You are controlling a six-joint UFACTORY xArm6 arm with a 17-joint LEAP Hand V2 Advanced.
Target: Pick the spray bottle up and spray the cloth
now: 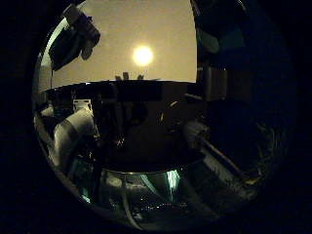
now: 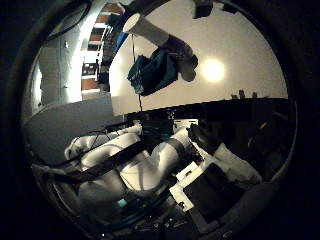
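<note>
Though palm faced down toward table, cloth but no spray bottle showed; bottle location unknown. Hand (image 2: 165, 42) finger parts visible, grip state unclear. Task progress unjudgeable; pickup, spraying seemingly left.

This looks like an indoor lab or workshop room, dimly lit, seen mostly looking down at a table. A plain pale tabletop (image 1: 146, 29) spans below with one round spot of light glowing on it. Off to one side stands shelving (image 2: 97, 47) with reddish and white compartments beside a pale wall (image 2: 55, 75). The white segments of the robot arm (image 2: 135, 165) fill the near part of the thumb side view, which fits a robotics test space rather than a home.
</note>
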